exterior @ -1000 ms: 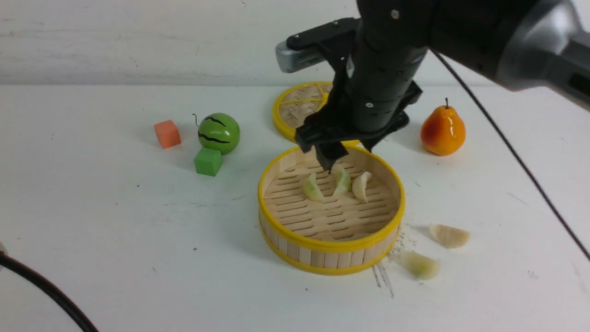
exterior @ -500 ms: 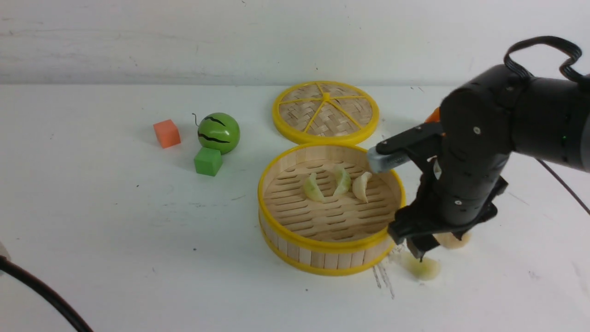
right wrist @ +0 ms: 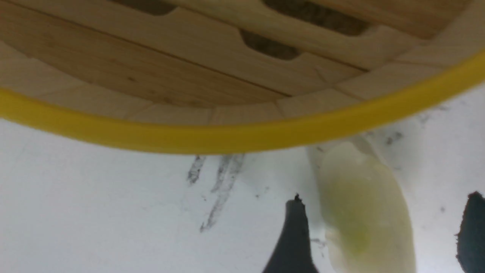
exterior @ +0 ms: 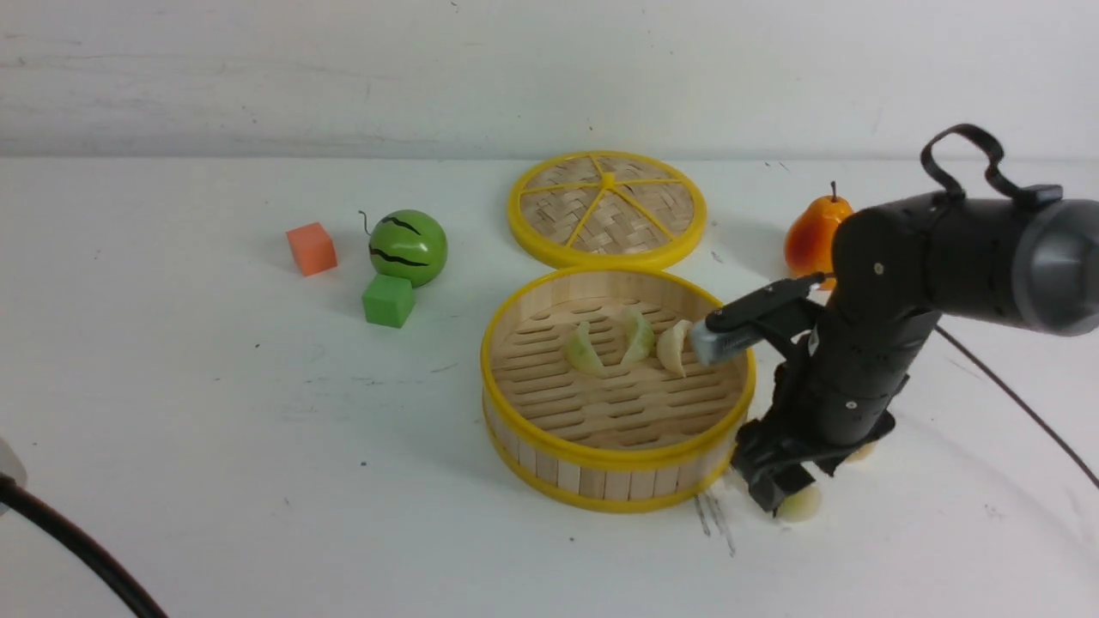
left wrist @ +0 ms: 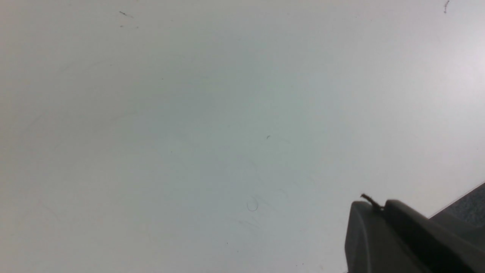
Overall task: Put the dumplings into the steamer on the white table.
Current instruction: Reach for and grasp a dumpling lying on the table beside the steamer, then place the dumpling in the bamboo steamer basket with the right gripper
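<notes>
Right end effector [exterior: 786, 502], which a second ago hung over the steamer [exterior: 601, 455], has come down to the desk [exterior: 215, 412] just outside the basket's rim, its fingers spread on either side of a pale green dumpling [right wrist: 363, 212] and not closed on it. Immediately to its left the steamer holds three dumplings [exterior: 637, 336], two green and one cream, unmoved, while a cream dumpling [exterior: 861, 452] peeks out just behind it. Left end effector [left wrist: 380, 206] sits over the desk, fingers pressed together.
</notes>
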{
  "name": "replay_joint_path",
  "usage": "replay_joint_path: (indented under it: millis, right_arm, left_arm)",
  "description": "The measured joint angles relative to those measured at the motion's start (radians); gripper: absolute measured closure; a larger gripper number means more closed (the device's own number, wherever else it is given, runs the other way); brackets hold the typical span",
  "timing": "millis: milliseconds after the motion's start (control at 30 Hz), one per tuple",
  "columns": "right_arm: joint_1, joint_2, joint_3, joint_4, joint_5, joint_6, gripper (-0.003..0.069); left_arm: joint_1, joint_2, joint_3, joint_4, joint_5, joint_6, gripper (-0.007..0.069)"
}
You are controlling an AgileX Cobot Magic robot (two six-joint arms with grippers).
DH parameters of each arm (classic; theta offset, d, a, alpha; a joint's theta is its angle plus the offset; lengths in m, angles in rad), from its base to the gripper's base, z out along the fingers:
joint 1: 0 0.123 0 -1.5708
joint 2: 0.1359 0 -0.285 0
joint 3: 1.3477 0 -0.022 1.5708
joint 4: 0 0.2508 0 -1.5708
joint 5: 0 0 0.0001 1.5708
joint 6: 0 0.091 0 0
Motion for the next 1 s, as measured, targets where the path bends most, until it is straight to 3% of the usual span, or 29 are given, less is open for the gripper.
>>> replay_joint_path:
  millis: [100, 200, 267, 333, 667, 1000]
  right_arm:
    - [0.0, 0.037, 0.0, 0.007, -0.005, -0.026, 0.0146]
    - [0.0, 0.044, 0.0, 0.005, -0.006, -0.031, 0.0217]
    - [0.0, 0.044, 0.0, 0.005, -0.006, -0.031, 0.0335]
    - [0.0, 0.044, -0.001, 0.006, -0.001, -0.031, 0.0407]
    - [0.008, -0.085, -0.027, 0.009, 0.154, 0.032, 0.0405]
    - [0.173, -0.074, -0.309, 0.023, 0.088, 0.17, 0.0405]
  left_arm:
    - [0.0, 0.0, 0.0, 0.0, 0.001, 0.0, 0.0586]
    - [0.0, 0.0, 0.0, -0.003, 0.006, -0.001, 0.0585]
    - [0.0, 0.0, 0.0, -0.01, 0.009, -0.001, 0.0582]
    - [0.0, 0.0, 0.0, -0.012, 0.009, -0.001, 0.0579]
    - [0.0, 0.0, 0.0, -0.012, 0.033, -0.001, 0.0568]
    - [0.0, 0.0, 0.0, -0.007, 0.024, 0.0, 0.0561]
